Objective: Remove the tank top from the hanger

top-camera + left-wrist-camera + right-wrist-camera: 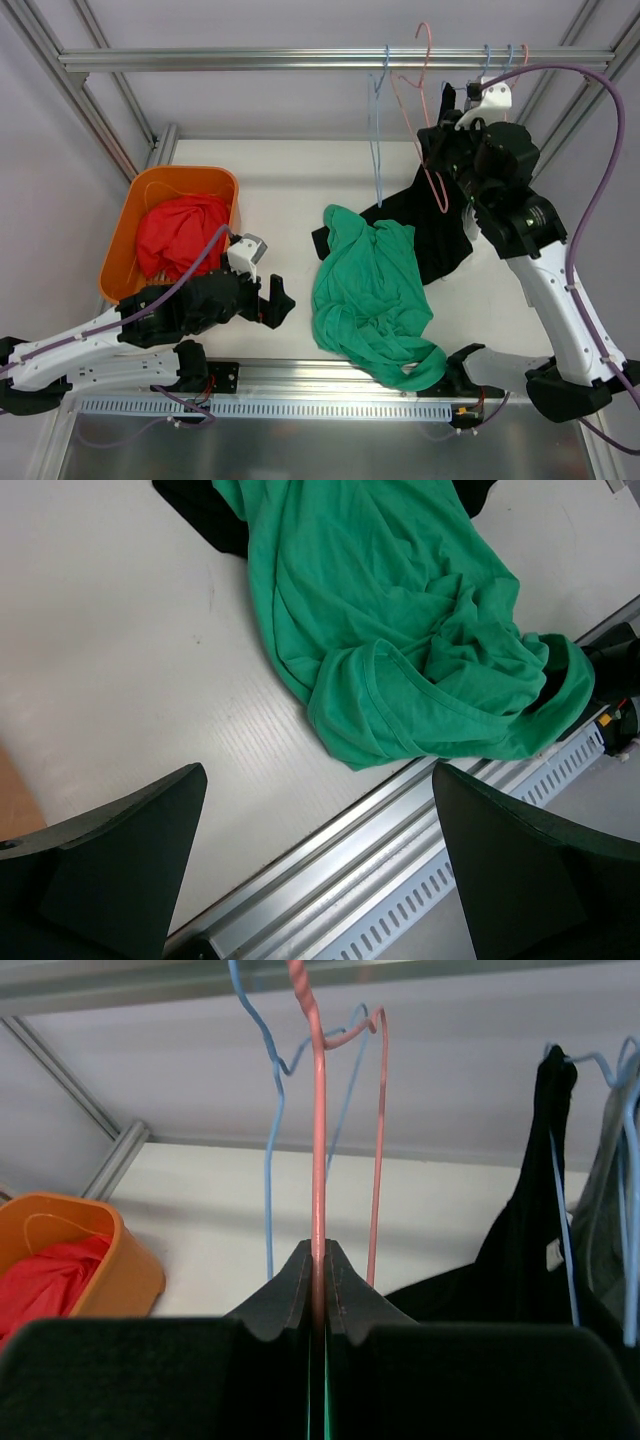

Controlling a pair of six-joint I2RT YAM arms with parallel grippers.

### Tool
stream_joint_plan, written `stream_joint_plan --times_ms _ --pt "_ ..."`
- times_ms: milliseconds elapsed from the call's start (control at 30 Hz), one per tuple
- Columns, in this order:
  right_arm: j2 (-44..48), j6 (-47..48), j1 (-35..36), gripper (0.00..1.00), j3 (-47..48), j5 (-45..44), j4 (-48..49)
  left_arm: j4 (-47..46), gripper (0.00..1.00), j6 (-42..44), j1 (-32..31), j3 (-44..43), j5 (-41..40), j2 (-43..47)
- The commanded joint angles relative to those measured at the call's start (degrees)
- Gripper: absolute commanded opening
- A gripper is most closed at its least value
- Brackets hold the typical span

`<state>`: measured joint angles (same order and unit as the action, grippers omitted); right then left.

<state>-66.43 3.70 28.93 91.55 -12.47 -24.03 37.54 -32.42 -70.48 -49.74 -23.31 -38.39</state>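
Observation:
The green tank top [370, 290] lies crumpled on the white table, reaching its front edge; it also fills the upper part of the left wrist view [400, 630]. The pink wire hanger [425, 110] is lifted off the top rail, and its wire looks bare. My right gripper [450, 135] is raised at the hanger and shut on its pink wire [319, 1110], which runs up from between the closed fingertips [300, 1285]. My left gripper [275, 300] is open and empty, low over the table's front edge [318, 790], left of the tank top.
A black garment [435, 225] hangs on a blue hanger beside the pink one and drapes onto the table. Another blue hanger [378, 130] hangs left of it. Several hangers [505, 55] sit at the rail's right. An orange basket [125, 240] holds a red garment [180, 235].

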Motion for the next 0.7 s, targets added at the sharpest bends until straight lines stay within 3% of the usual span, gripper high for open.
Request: stream_joint_plan --times_ms 0,400,667 --pt "-2.46 -0.63 -0.54 0.00 2.94 2.54 9.69 0.43 0.99 -0.45 -0.19 -0.71 -1.83 -0.45" --pt "-5.20 -7.13 -1.07 0.00 -8.04 -1.07 21.21 -1.85 0.99 -1.50 -0.19 -3.26 -3.41 -5.20" --pt "-5.29 -9.77 -1.33 0.00 -13.32 -0.80 23.68 -6.95 0.99 -0.27 -0.19 -2.47 -0.96 -8.63"
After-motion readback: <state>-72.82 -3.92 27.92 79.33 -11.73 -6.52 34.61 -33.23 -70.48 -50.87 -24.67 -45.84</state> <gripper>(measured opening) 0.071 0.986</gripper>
